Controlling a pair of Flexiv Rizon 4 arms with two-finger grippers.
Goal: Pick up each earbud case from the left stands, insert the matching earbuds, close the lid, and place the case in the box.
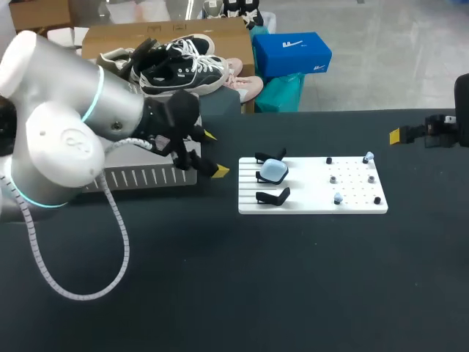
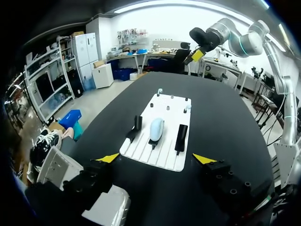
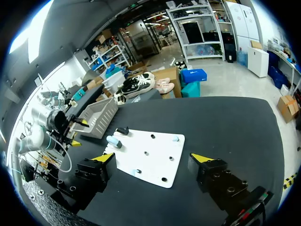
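Looking down on a black bench with a white board lying roughly mid-bench. Got black stands lined up along the board's left end, and can spot the pale blue earbud case sat on the middle one, lid down. Also seeing a couple of tiny pale blue earbuds over at the board's right end, in among some dark pegs, well apart from the case.

Can see the left pincer hanging just off the board's left edge, right by the grey slotted box, spread wide and holding nothing. From its wrist view, pointing straight along the board with the case ahead.

Same deal with the right pincer: spread wide, nothing in it, parked way out by the bench's right edge, well apart from the board.
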